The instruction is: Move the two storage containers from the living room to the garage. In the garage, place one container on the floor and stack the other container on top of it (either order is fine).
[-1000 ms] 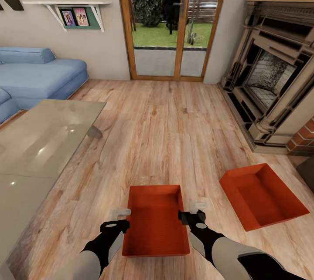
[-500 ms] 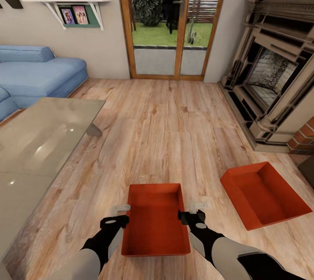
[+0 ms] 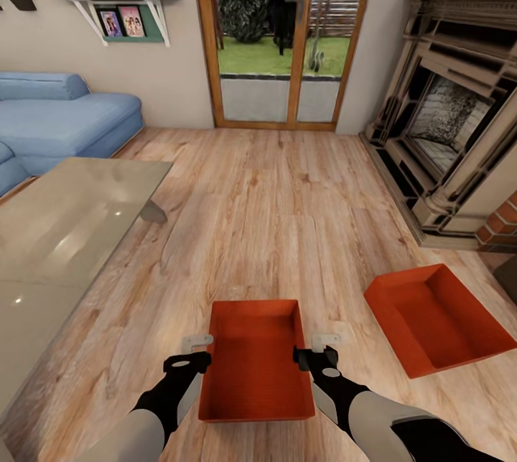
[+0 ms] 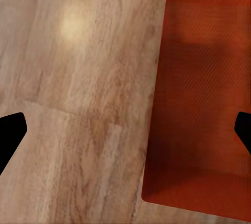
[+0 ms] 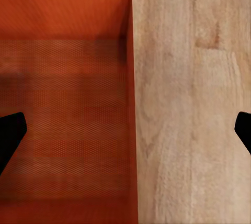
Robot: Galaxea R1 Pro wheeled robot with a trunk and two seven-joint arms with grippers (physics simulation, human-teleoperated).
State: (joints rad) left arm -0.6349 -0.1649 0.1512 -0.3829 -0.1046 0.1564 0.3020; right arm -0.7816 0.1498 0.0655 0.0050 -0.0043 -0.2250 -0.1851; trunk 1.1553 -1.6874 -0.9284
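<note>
scene: living room with light wood plank floor, blue sofa, glass table, glass door, fireplace and a wall shelf.

near storage container: red-orange, lying flat on the planks directly in front of the robot, open side up, between the two arms.

second storage container: same type, on the floor to the right, turned at an angle, near the fireplace base, apart from the first.

left gripper: at the near container's left long wall. wrist view shows its fingers spread wide, one tip over the planks, the other over the container's bottom; the wall lies between them, not clamped.

right gripper: at the right long wall, fingers likewise apart, straddling that wall, no contact visible.
</note>
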